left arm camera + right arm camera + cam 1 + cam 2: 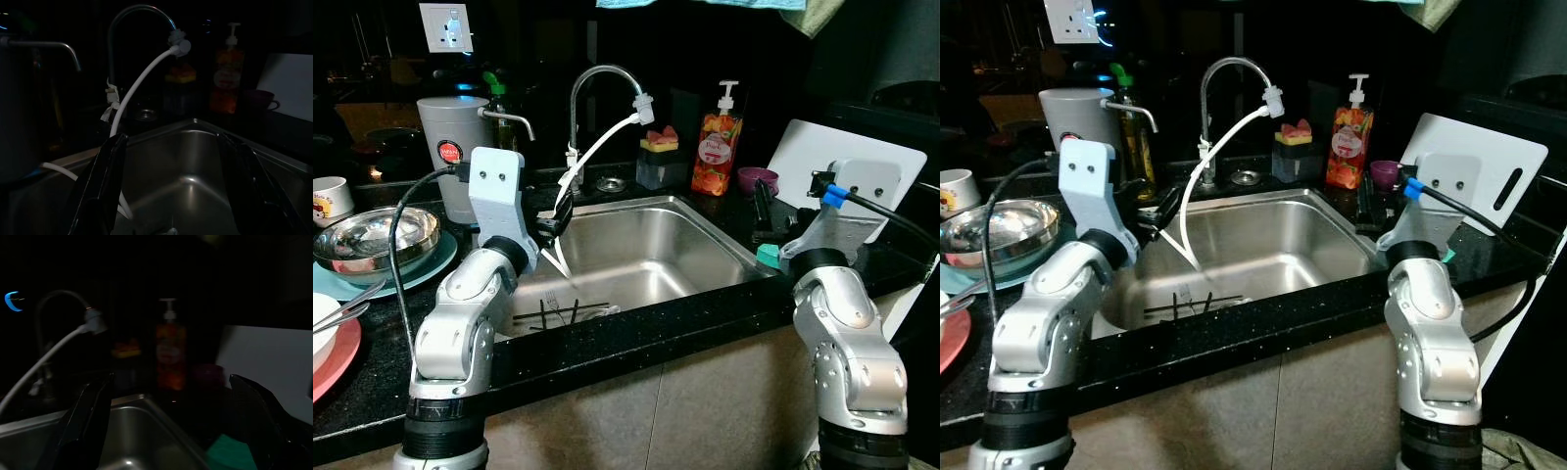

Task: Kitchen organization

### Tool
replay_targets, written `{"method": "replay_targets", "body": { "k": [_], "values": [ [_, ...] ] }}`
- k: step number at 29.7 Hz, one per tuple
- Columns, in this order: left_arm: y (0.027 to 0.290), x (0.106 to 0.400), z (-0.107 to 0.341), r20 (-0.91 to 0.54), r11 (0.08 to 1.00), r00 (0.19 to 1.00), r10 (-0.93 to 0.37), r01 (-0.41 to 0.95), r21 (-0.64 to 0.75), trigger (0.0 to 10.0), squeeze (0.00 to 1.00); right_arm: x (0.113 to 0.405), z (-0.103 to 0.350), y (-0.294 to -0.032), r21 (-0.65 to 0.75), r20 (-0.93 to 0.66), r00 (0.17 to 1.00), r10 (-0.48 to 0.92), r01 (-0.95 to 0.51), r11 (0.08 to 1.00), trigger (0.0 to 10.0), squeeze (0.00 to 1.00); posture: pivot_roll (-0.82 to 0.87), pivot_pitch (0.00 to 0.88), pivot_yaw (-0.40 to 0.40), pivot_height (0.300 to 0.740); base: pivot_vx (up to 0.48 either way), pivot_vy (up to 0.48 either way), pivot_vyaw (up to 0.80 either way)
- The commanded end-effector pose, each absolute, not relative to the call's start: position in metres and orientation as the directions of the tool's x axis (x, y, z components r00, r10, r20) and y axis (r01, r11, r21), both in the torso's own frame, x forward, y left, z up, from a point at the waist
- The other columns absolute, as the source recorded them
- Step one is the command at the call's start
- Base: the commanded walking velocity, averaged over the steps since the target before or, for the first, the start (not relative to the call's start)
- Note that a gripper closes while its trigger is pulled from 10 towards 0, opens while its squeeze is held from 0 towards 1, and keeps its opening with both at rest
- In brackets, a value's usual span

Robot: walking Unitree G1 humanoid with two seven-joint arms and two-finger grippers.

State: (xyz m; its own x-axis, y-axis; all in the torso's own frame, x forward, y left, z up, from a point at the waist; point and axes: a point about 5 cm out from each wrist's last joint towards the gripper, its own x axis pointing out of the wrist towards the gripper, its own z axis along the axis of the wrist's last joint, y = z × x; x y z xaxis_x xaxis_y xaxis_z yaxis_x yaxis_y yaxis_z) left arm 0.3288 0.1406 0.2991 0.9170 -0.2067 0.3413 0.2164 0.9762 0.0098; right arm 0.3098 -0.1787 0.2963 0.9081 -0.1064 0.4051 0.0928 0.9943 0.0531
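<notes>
Stainless steel sink basin [646, 250] sits sunk in the black speckled counter [636, 333], with dark cutlery [558, 311] lying at its near edge and a white hose [597, 157] running from the curved chrome tap [597, 78] into it. Left gripper [171, 196] hovers over the basin's left rim, fingers spread wide and empty. Right gripper [171, 431] hangs above the right counter, equally wide and empty, near an orange soap pump bottle [717, 152] and white cutting board [847, 166].
</notes>
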Motion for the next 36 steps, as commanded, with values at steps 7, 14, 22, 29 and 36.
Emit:
{"method": "replay_targets", "body": {
  "k": [7,14,22,29,36],
  "values": [
    [0.131,0.329,0.301,0.345,0.974,0.915,-0.211,0.228,-0.011,10.0,0.0,0.306,0.299,-0.182,0.074,0.426,0.895,-0.133,0.112,0.991,10.0,0.0,0.04,0.0,-0.042,0.74,0.0,0.0,0.0],
    [0.136,0.332,0.306,0.357,0.981,0.915,-0.185,0.196,0.007,10.0,0.0,0.309,0.298,-0.18,0.101,0.417,0.899,-0.134,0.1,0.99,10.0,0.0,0.04,0.0,-0.047,0.74,0.0,0.0,0.0],
    [0.141,0.334,0.305,0.353,0.983,0.921,-0.161,0.183,-0.028,10.0,0.0,0.31,0.298,-0.178,0.115,0.414,0.901,-0.129,0.089,0.989,10.0,0.0,0.04,0.0,-0.052,0.74,0.0,0.0,0.0],
    [0.144,0.335,0.304,0.352,0.986,0.923,-0.156,0.168,-0.004,10.0,0.0,0.31,0.296,-0.177,0.138,0.405,0.905,-0.131,0.081,0.987,10.0,0.0,0.04,0.0,-0.052,0.74,0.0,0.0,0.0],
    [0.142,0.335,0.301,0.345,0.986,0.925,-0.162,0.165,0.019,10.0,0.0,0.31,0.295,-0.178,0.141,0.404,0.905,-0.134,0.083,0.986,10.0,0.0,0.04,0.0,-0.052,0.74,0.0,0.0,0.0]
  ]
}}
